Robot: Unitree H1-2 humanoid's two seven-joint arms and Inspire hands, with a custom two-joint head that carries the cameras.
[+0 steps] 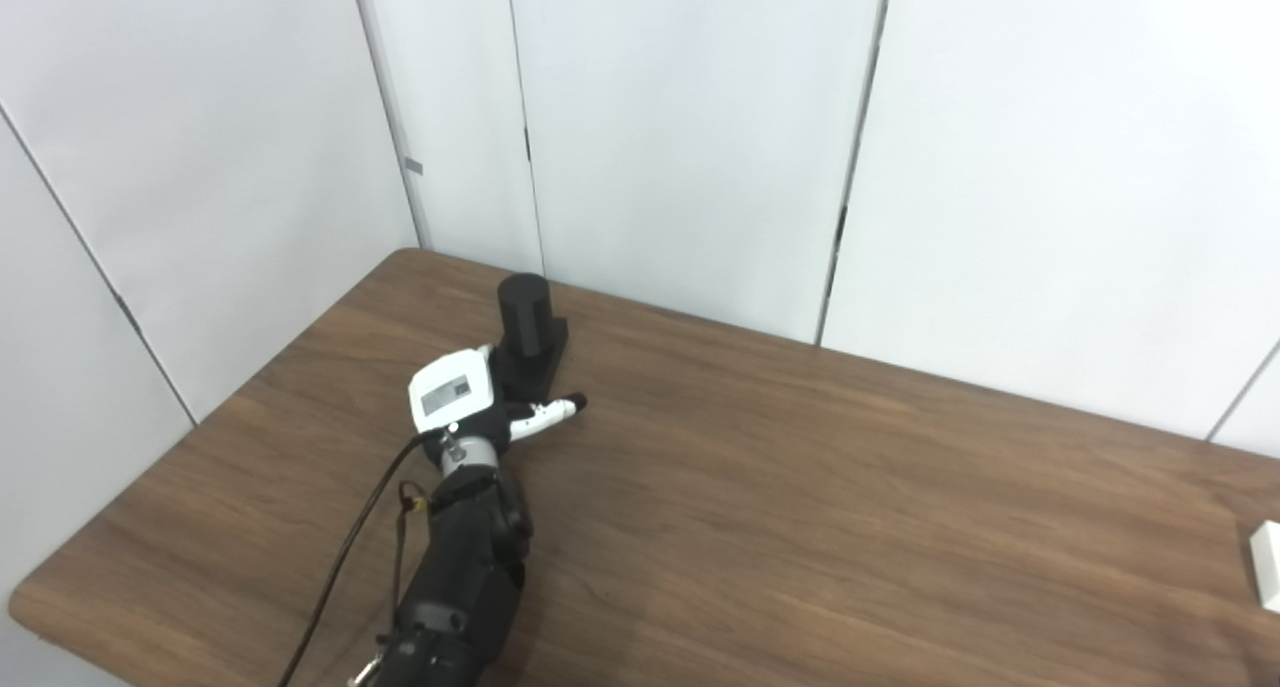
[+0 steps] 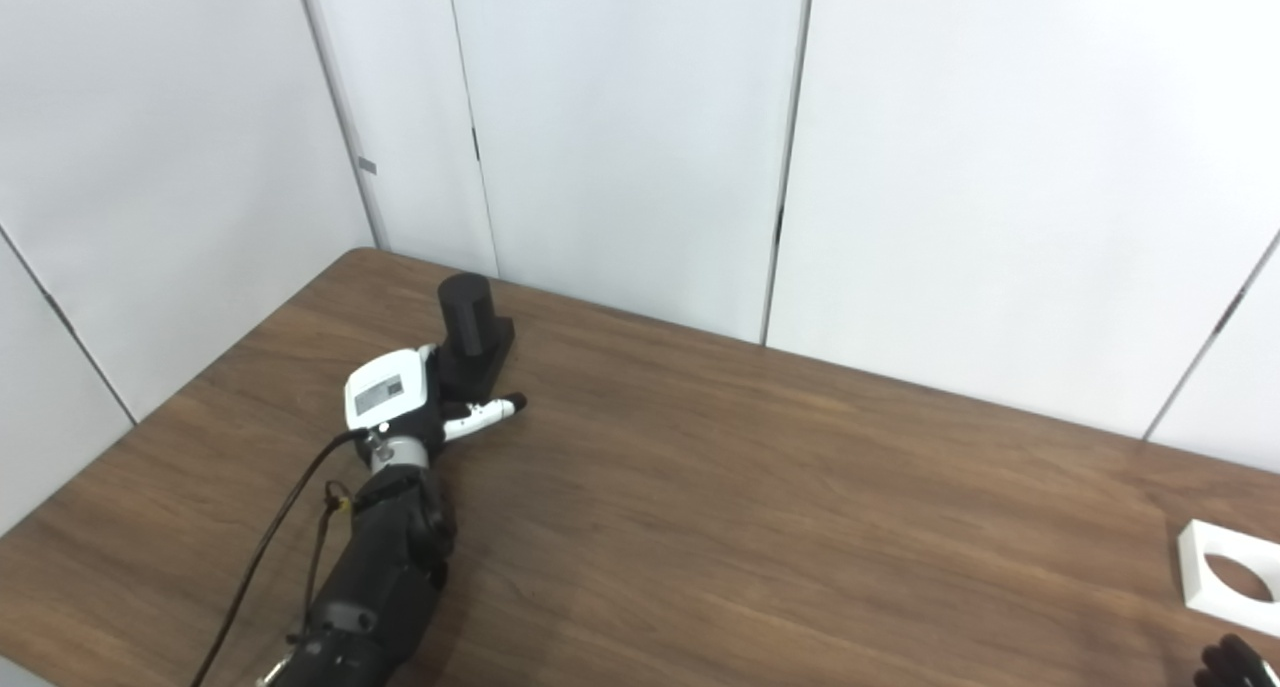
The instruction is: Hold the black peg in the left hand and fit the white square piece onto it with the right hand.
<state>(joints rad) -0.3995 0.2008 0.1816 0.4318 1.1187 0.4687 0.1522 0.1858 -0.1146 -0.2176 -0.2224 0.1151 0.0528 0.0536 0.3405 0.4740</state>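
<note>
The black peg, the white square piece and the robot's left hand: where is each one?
black peg (image 1: 524, 312), left eye view, on its round upright post.
white square piece (image 2: 1200, 557), right eye view, on its left rim.
left hand (image 2: 392, 397), right eye view, on its white back.

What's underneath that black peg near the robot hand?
The black peg stands upright on its own black square base, which rests on the table. The left robot hand covers the base's near side, so whether the fingers grip it cannot be seen.
</note>
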